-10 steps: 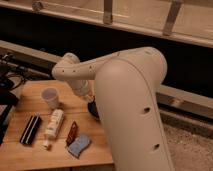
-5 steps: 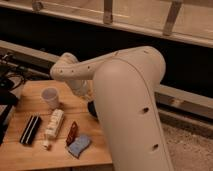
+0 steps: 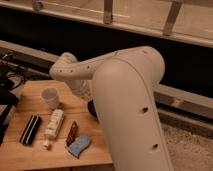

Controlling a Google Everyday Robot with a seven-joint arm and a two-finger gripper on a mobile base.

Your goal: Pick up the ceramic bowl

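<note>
The ceramic bowl (image 3: 92, 108) shows only as a dark glossy edge on the wooden table (image 3: 20, 152), just right of the cup; most of it is hidden behind my large white arm. My gripper (image 3: 86, 98) is at the end of the forearm that slopes down from the elbow (image 3: 65, 71). It sits right at the bowl's left edge and is largely hidden by the arm. Whether it touches the bowl does not show.
A small translucent white cup (image 3: 50, 97) stands left of the bowl. In front lie a black flat object (image 3: 30, 129), a white bottle (image 3: 54, 124), a reddish-brown bar (image 3: 72, 133) and a blue packet (image 3: 79, 145). Dark equipment (image 3: 7, 92) borders the table's left side.
My elbow has barely shifted and the forearm has stayed at about the same height by the bowl. The objects on the table have not moved.
</note>
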